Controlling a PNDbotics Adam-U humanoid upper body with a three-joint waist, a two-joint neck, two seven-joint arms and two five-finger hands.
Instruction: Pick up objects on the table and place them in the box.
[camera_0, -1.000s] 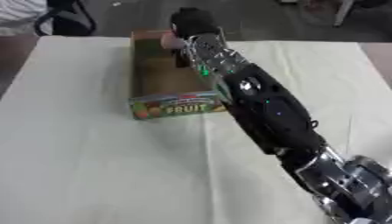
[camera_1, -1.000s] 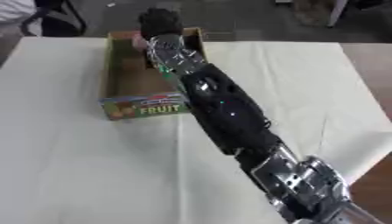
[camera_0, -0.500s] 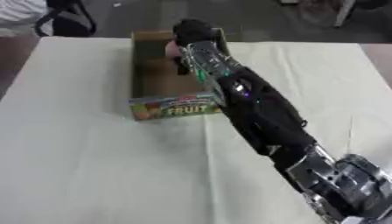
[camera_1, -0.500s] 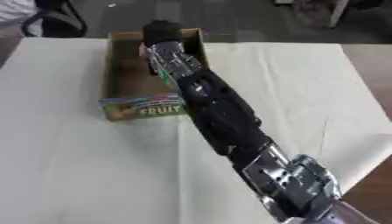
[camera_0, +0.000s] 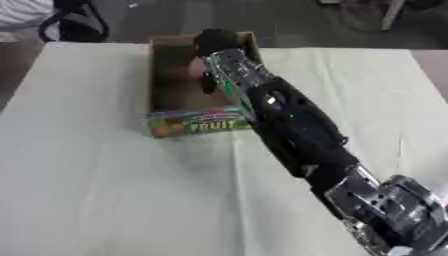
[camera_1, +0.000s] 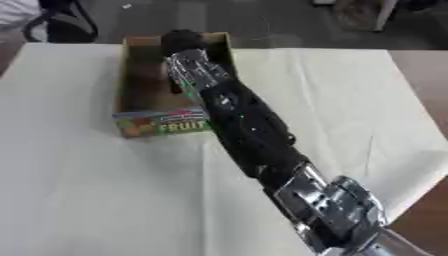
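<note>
The right hand reaches over the far end of the cardboard box at twelve o'clock on the counter, a pink object beneath it; fingers' state cannot be told.

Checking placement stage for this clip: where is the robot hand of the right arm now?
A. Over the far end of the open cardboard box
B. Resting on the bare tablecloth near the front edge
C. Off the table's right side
A: the right robot hand is over the far end of the cardboard box, behind its FRUIT-printed front panel.
</note>
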